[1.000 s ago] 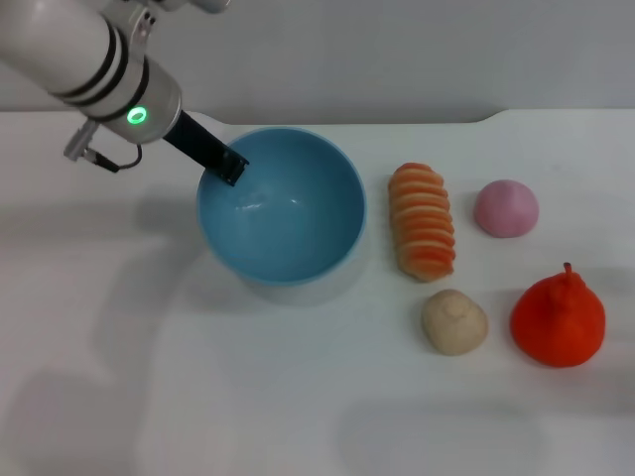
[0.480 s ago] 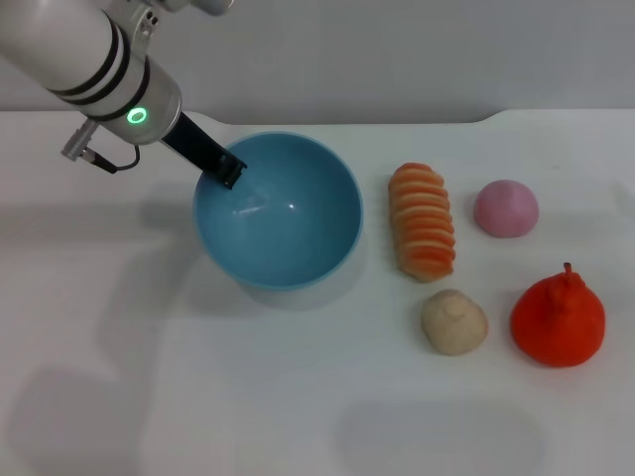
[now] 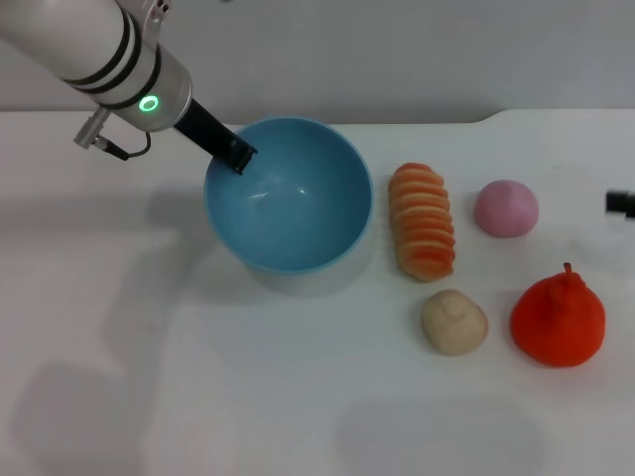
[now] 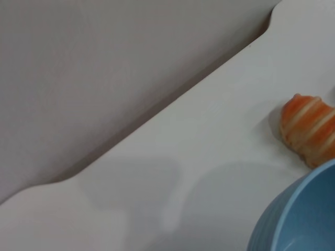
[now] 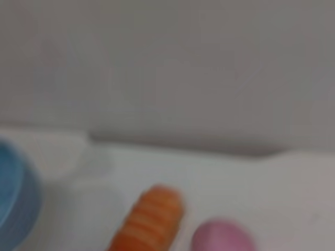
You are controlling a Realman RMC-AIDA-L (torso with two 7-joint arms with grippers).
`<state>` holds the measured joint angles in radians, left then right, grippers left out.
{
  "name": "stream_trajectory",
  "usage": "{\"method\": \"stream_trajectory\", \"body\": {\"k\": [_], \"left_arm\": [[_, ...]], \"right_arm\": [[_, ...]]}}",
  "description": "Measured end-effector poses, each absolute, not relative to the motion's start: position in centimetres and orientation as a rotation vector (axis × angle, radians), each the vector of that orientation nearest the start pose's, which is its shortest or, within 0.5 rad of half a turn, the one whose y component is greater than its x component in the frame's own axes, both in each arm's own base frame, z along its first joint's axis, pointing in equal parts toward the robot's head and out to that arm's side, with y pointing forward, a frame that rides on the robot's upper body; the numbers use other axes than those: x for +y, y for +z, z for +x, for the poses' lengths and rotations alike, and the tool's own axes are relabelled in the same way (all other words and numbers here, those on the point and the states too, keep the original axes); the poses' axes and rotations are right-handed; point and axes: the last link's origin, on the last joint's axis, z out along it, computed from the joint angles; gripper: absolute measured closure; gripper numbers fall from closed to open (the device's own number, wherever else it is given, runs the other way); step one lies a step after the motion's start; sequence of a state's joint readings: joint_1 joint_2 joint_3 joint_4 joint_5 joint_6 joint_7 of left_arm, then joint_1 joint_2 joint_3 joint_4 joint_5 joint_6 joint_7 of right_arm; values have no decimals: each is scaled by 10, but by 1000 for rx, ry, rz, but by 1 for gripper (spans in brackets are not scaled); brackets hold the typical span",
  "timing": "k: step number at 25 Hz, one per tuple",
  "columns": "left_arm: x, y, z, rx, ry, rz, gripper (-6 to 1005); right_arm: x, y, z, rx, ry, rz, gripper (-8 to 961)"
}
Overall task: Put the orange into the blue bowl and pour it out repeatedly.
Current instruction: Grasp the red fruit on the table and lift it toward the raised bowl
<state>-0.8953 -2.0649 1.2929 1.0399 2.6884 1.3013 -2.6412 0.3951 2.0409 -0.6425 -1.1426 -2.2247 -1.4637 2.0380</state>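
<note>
Nearest you, the orange sits on the table at the front right, just beside the beige ball and well apart from the blue bowl. Farther back lie the striped roll and the pink dome. The bowl is empty and now sits slightly farther right and back than half a second ago; your left gripper pinches its far left rim, clamped on it. A dark tip of your right gripper has just appeared at the right edge; you cannot tell its opening. It looks like the start of a reach for the orange.
</note>
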Motion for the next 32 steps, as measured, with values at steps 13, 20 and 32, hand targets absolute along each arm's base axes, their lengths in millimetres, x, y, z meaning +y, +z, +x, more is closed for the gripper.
{"method": "stream_trajectory", "body": {"k": [13, 20, 32], "left_arm": [[434, -9, -145, -864, 360, -2421, 999], [434, -9, -147, -866, 360, -2419, 999], [433, -9, -149, -868, 365, -2416, 1000]], "right_arm": [[329, 49, 314, 1281, 225, -2404, 246], [329, 38, 316, 1317, 162, -2428, 268], [327, 34, 316, 1304, 132, -2458, 439]]}}
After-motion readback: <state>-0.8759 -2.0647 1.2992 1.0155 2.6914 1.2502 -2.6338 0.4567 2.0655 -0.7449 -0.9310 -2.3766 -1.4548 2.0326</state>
